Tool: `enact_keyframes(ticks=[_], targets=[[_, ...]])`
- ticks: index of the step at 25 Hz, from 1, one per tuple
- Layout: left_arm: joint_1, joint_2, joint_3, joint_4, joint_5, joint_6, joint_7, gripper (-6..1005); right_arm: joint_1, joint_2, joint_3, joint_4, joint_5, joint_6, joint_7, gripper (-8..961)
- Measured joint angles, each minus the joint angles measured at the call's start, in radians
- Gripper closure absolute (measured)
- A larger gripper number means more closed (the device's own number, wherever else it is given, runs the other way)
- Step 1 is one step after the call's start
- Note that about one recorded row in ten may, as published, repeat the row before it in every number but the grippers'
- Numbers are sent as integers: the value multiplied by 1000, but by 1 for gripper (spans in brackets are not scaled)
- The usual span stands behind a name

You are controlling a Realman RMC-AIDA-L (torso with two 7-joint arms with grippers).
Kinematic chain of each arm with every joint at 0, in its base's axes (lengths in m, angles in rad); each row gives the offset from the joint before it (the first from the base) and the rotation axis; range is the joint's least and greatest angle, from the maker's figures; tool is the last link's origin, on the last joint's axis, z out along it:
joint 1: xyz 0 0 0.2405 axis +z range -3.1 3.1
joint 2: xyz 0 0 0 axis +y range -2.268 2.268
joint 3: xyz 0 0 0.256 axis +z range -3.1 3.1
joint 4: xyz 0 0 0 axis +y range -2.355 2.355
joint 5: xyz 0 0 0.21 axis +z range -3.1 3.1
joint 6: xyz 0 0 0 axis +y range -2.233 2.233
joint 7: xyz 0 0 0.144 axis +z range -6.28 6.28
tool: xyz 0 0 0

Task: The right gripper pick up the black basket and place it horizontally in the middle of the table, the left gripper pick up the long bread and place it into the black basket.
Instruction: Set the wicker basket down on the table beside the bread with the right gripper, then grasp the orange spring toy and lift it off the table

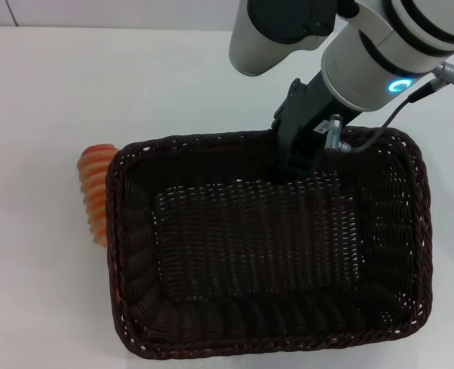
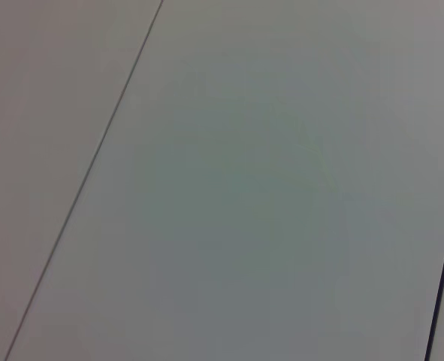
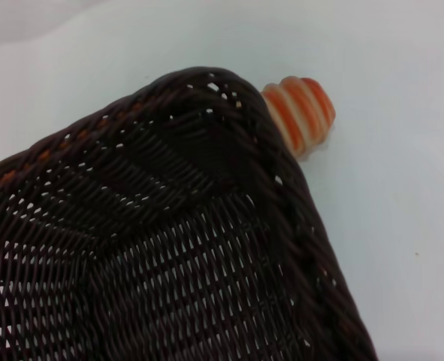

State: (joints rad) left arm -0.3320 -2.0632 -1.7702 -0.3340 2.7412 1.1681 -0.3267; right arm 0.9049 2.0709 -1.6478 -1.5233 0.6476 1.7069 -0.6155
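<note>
Basket (image 1: 265,246) fills most of the head view, lying lengthwise across the white table (image 1: 42,115). The right gripper (image 1: 299,165) reaches down at the middle of the far rim, with its black fingers going inside against the far wall. The dark weave hides the fingertips, so it cannot be told if the jaws are pressed on the rim or spread.

The bread (image 1: 94,192) lies on the table just outside the left short wall of the basket, touching or almost touching it, partly hidden by the rim. In the right wrist view one rounded striped end of the bread (image 3: 300,113) shows beyond a basket corner (image 3: 206,83).

The left gripper is not seen; the left wrist view shows only a plain pale surface with thin lines. No label or writing can be read anywhere.
</note>
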Motion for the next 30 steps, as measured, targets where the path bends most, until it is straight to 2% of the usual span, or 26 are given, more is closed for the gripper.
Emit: enact_keyframes(ticks=[3, 6, 11, 18, 22, 23, 25, 26, 27, 30], targets=[[1, 0, 0, -1, 0, 1, 0, 142, 3, 0, 0, -1, -1, -2, 0, 638], [4, 1, 0, -3, 0, 3, 0, 142, 5, 1, 0, -6, -4, 3, 16, 415], [8, 2, 0, -4, 0, 13, 0, 142, 4, 2, 8, -29, -59, -6, 50, 332], [10, 2, 4, -5, 5, 28, 0, 142, -7, 1, 60, -101, -201, -130, 116, 331], [19, 2, 5, -5, 7, 41, -9, 142, -20, 1, 92, -192, -247, -204, 181, 331], [22, 3, 5, -5, 6, 42, -17, 142, -50, 2, 95, -257, -275, -273, 199, 331], [27, 4, 6, -5, 7, 43, -30, 142, -73, 3, 96, -282, -279, -321, 198, 332], [32, 5, 7, -5, 7, 44, -39, 142, -128, 6, 96, -313, -267, -436, 174, 332], [32, 5, 7, -5, 7, 44, -39, 142, -128, 6, 96, -313, -267, -436, 174, 332], [41, 6, 10, -7, 8, 46, -44, 143, -246, 7, 87, -309, -169, -664, 97, 332]])
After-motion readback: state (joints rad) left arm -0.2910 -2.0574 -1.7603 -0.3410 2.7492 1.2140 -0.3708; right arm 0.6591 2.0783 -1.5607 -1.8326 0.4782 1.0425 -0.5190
